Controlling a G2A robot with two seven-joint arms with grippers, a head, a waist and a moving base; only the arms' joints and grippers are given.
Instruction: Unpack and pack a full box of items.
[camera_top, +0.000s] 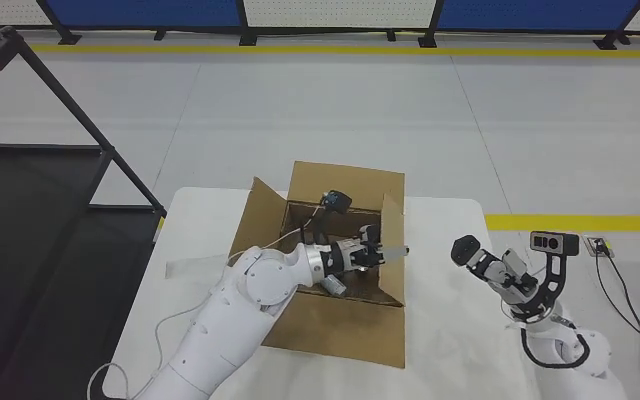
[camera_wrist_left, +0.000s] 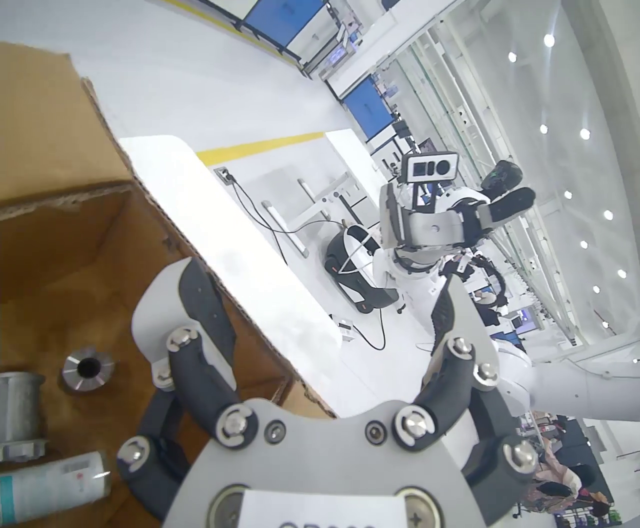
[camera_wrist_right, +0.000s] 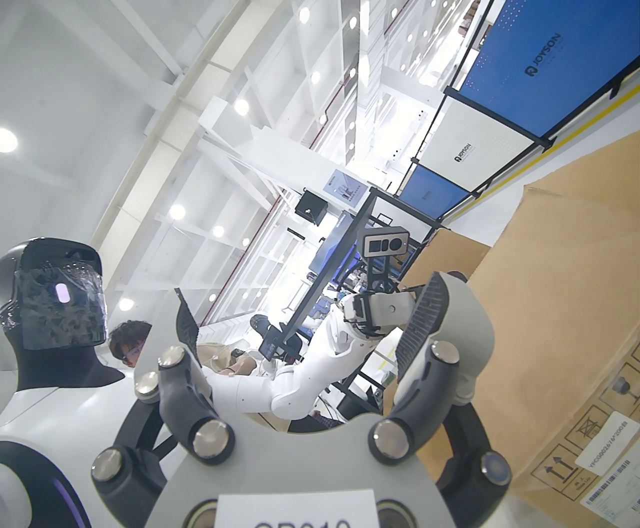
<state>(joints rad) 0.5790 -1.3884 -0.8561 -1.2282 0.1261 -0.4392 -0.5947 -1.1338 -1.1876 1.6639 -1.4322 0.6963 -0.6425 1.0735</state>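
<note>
Above the open cardboard box on the white table, your left gripper is held level with its fingers spread wide and nothing between them. It is close to the box's right-hand wall and above the floor of the carton.

Three items lie on that floor, below the gripper. A small steel sleeve stands upright with its bore facing up. A grey metal cylinder sits just next to it. A white tube with a teal band lies on its side.

Out to the right, well apart from the box, your right gripper is held up over the table, likewise spread and empty.

With goods in the carton and none seen on the table, the unpacking half of the job looks barely begun.

Expect the two metal pieces to be dense for their size, rigid and smooth, so they may slip under a light pinch. Close squarely across the round body of the sleeve, low on its flanks, rather than on the rim.

The tube should be lighter and may roll. Take it at mid-length, with the pads across its width.

The cardboard itself is light and flexible. A finger catching the wall or a flap could drag the whole box across the table, so come straight down and lift straight up.
</note>
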